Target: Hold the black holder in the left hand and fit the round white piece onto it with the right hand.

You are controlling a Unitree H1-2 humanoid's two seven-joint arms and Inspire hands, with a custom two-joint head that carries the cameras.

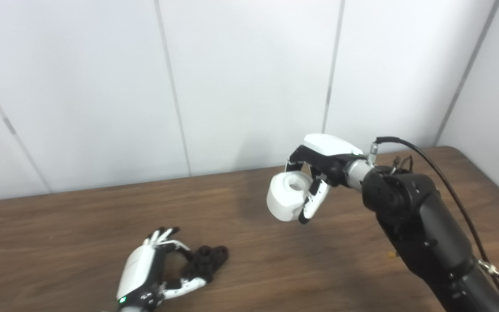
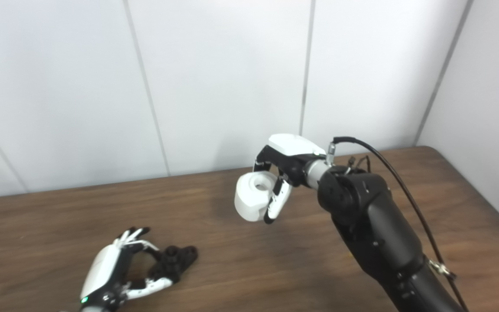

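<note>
My right hand (image 1: pixel 314 177) is raised above the brown wooden table (image 1: pixel 275 268), fingers wrapped around the round white plastic piece (image 1: pixel 286 196), its centre hole facing up. My left hand (image 2: pixel 117 271) rests low on the table, fingers and thumb closed around the black plastic holder (image 2: pixel 176 258). The right eye view shows the thumb under the holder more clearly; it also shows more of the table's right edge.

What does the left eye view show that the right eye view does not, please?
Only the left eye view: the upper part of the leftmost wall panel seam. Only the right eye view: more bare wooden table right of the arm. Both: the right hand raised above the table, shut on the round white piece, and the left hand low with its fingers around the black holder, which lies on the table.
</note>
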